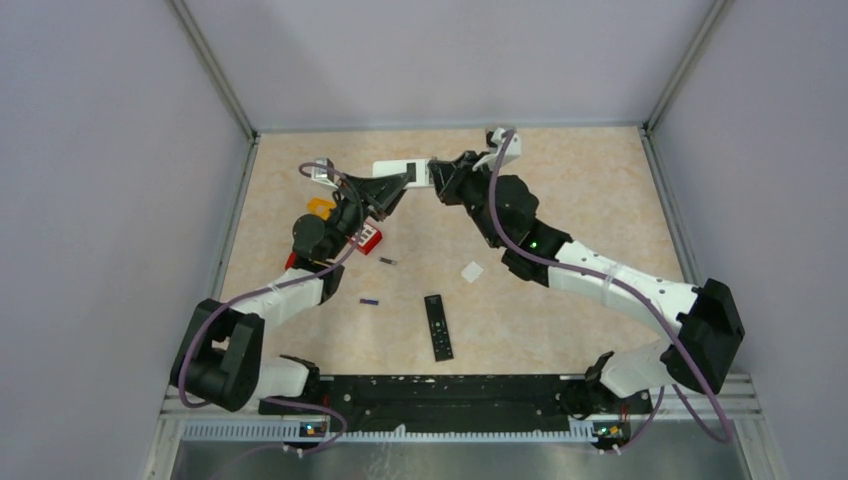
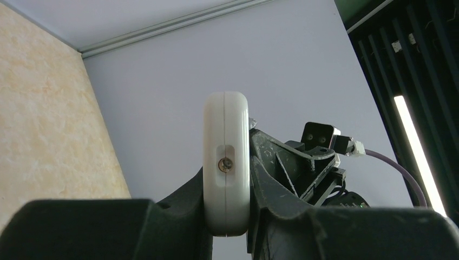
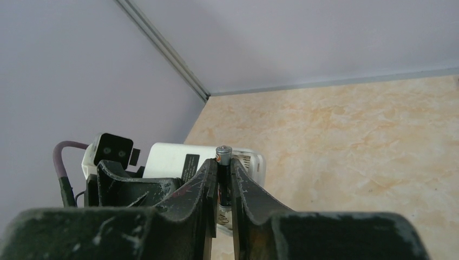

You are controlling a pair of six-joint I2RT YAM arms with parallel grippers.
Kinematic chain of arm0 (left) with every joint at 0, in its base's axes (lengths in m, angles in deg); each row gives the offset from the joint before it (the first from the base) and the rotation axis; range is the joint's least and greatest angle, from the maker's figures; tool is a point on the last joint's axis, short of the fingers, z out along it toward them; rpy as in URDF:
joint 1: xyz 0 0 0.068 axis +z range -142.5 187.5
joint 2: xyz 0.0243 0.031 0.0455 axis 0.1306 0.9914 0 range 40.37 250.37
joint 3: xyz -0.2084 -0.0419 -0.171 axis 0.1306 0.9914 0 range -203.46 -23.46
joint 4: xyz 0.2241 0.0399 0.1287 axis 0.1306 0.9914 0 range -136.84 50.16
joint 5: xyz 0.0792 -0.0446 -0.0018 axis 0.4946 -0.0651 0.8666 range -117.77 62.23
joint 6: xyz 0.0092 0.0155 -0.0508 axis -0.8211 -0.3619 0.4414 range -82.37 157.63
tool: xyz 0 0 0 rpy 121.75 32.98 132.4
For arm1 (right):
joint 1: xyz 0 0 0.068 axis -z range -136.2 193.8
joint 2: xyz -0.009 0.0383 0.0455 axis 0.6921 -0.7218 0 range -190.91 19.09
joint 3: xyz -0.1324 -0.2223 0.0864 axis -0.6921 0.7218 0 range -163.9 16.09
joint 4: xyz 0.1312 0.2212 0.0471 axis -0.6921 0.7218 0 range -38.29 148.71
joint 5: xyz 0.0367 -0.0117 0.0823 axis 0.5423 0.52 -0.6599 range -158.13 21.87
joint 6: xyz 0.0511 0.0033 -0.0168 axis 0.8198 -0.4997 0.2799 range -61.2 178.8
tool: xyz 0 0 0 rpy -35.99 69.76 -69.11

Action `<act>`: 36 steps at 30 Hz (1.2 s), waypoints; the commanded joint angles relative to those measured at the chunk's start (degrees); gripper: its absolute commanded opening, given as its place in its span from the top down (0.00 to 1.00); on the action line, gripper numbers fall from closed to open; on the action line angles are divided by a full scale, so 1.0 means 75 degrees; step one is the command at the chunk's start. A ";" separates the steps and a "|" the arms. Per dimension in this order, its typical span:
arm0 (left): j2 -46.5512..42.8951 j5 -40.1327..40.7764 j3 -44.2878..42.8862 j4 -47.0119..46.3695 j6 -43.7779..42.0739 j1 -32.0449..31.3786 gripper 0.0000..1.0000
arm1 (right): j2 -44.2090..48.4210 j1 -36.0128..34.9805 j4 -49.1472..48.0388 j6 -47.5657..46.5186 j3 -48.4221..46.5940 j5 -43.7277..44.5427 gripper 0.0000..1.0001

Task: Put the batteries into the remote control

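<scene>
My left gripper [image 1: 392,186] is shut on a white remote [image 1: 398,169] and holds it above the table near the back wall. In the left wrist view the remote [image 2: 226,162] stands edge-on between my fingers [image 2: 178,206]. My right gripper [image 1: 438,181] is shut on a battery [image 3: 223,157], a dark cylinder with a metal tip, held right at the remote's open end [image 3: 251,162]. Two more batteries lie on the table, one in the middle [image 1: 388,261] and one bluish [image 1: 369,300].
A black remote [image 1: 437,327] lies at the front centre. A small white piece [image 1: 472,271] lies to its right and further back. A red object [image 1: 366,238] and an orange one [image 1: 320,207] sit under my left arm. Enclosure walls stand close behind.
</scene>
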 commanded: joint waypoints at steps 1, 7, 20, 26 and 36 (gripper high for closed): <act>0.0083 0.0116 -0.0038 -0.1210 0.0455 0.0011 1.00 | -0.0016 -0.0066 0.0262 0.0072 -0.0223 -0.0058 0.85; 0.0097 0.0174 0.0033 -0.1267 0.0509 0.0011 1.00 | -0.0121 -0.0067 0.0673 0.0147 -0.0487 0.0111 0.74; 0.0021 0.0234 0.0163 -0.1252 0.0421 0.0011 1.00 | -0.0159 -0.0068 0.1324 0.0209 -0.1087 0.0174 0.68; -0.0070 0.0269 0.0223 -0.1131 0.0170 0.0011 1.00 | -0.0088 -0.0064 0.1693 0.0339 -0.1447 -0.0023 0.60; -0.0440 0.0460 0.0407 -0.0894 -0.0441 0.0060 1.00 | 0.0288 0.0005 0.2046 0.0654 -0.1568 -0.0064 0.14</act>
